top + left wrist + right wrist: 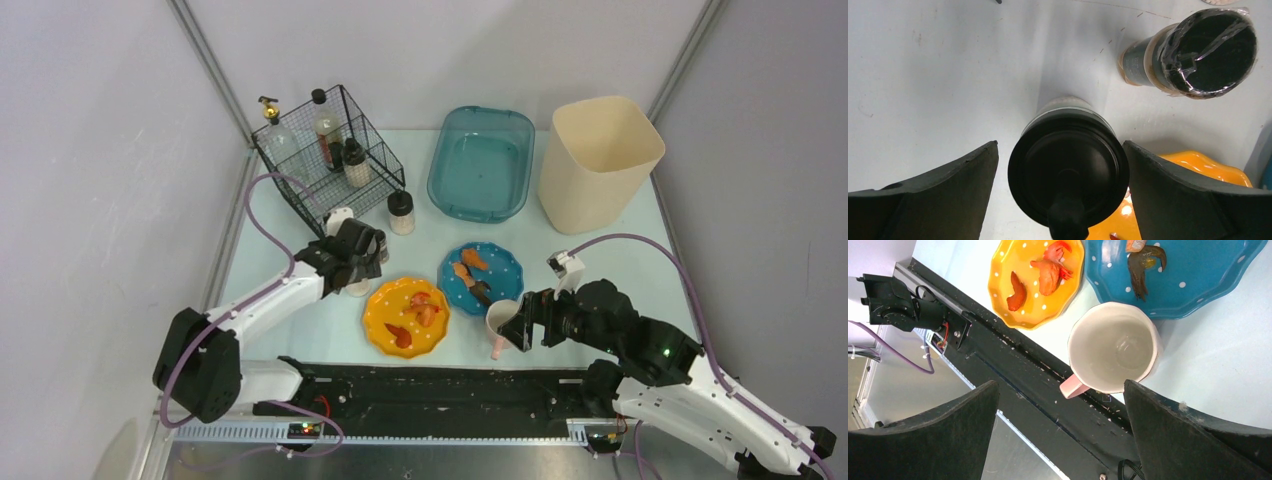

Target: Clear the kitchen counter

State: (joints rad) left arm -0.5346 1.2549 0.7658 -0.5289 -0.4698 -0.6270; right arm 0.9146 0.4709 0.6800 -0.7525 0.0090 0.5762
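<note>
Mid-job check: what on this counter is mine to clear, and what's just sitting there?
To clear, off the kitchen counter: mug, orange plate, blue plate, black-capped bottle, wrapped-cap jar.
Leave, likely: wire basket, the bottles in it, teal tub, beige bin, black rail.

A black wire basket [292,180] was set at the far left of the pale mint-blue kitchen counter [610,265], a teal plastic tub [440,178] right of it, and a cream plastic bin [590,190] rightmost. Nearer, an orange dotted plate [383,312] was placed left of a blue dotted plate [503,262], with a white mug [502,318] just before the latter.
</note>
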